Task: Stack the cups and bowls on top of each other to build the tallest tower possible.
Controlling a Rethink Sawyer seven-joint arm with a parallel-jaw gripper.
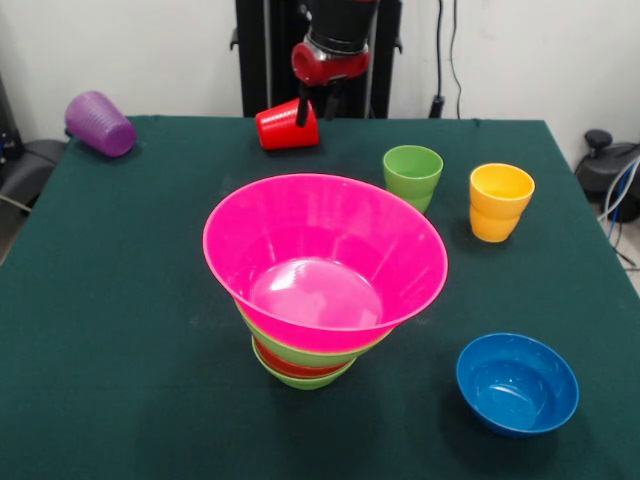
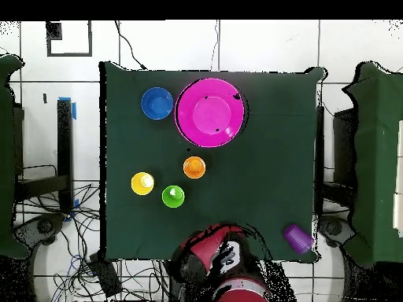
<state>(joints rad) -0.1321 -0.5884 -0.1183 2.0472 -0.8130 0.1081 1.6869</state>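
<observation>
I see my pincer (image 1: 303, 112) wide open by the red cup (image 1: 287, 127), which lies tipped on its side at the table's (image 1: 110, 300) far edge. The tower (image 1: 325, 275) of glossy nested bowls, widest pink on top, stands mid-table. A ribbed purple cup (image 1: 99, 123) lies toppled; smooth green (image 1: 412, 174) and yellow (image 1: 499, 201) cups stand upright; the round blue bowl (image 1: 517, 384) sits apart

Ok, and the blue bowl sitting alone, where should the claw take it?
By the rim, from straight above. The blue bowl stands upright, mouth up, nothing touching it, and looks too wide to span: one finger inside the wall, one outside.
</observation>
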